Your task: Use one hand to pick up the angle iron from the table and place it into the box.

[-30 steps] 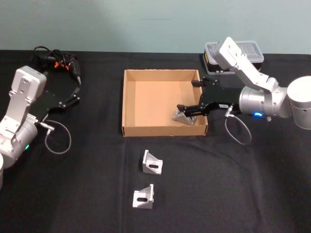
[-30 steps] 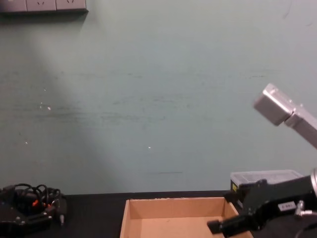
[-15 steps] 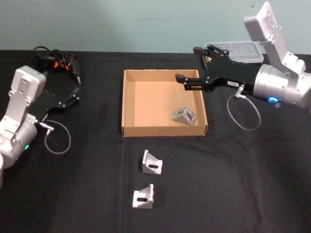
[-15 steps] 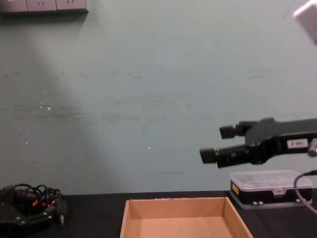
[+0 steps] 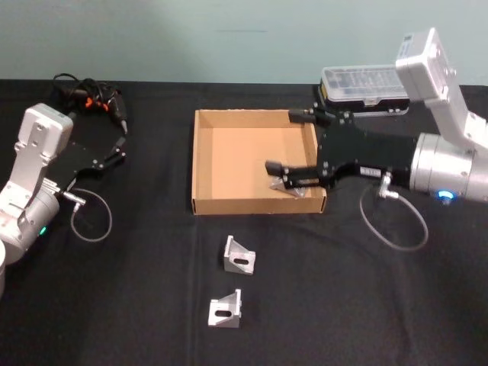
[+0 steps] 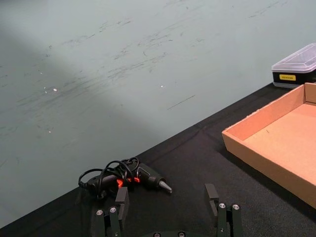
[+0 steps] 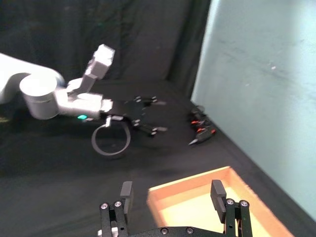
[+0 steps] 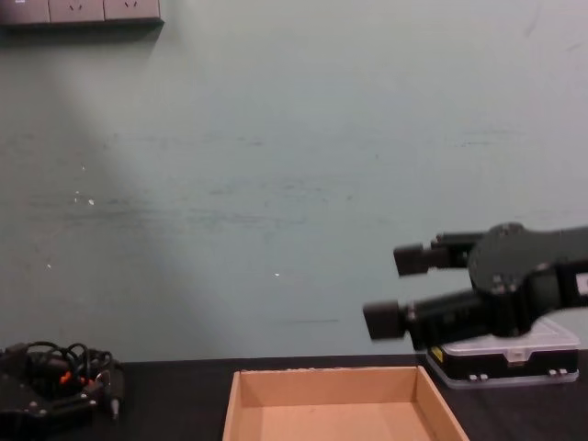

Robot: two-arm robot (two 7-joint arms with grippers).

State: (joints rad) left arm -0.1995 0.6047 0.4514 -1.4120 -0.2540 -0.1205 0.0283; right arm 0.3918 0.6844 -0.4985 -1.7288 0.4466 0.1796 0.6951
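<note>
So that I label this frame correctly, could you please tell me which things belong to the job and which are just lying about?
Job: near angle iron; far angle iron; boxed angle iron; box; table; right gripper, open over the box.
Lying about: cable tangle; lidded case; left gripper, parked at left.

A pale green-blue wall (image 8: pixel 276 138) is seen along the far side of the scene, painted flat and marked with faint scuffs, thin scratches and a few small white specks. A short dark line (image 8: pixel 308 321) is drawn low on it, near the middle. High up at the far left, a row of white socket plates (image 8: pixel 81 9) is fixed. A brighter band of light is cast slantwise over the wall's left part. The matte black table (image 5: pixel 343 305) is set against the wall, and dark cloth (image 7: pixel 123 34) is hung in folds beyond its left end
</note>
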